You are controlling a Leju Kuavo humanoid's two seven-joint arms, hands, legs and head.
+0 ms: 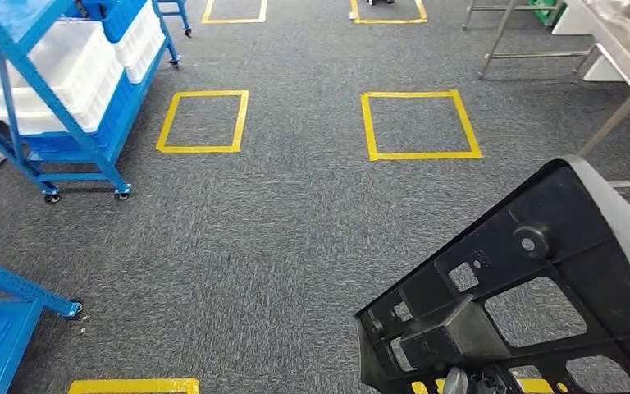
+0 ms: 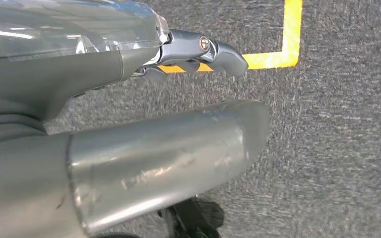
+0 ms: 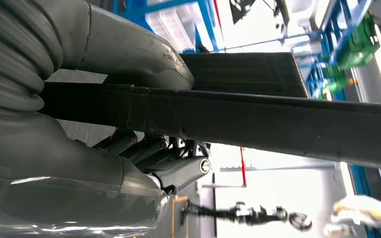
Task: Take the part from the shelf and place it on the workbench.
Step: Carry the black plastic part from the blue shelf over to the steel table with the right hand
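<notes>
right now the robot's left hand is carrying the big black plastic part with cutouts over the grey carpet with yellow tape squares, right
Not quite: the right hand holds the big black plastic part with cutouts, as the right wrist view shows, thumb on one side and fingers on the other. The left hand holds nothing in the left wrist view. The grey carpet and yellow tape squares are as you say.

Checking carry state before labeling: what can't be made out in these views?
- Black part: cut off by the head view's lower and right edges.
- Right hand: fingertips hidden behind the part's edge in the right wrist view.
- Workbench: cut off at the head view's top right corner.
</notes>
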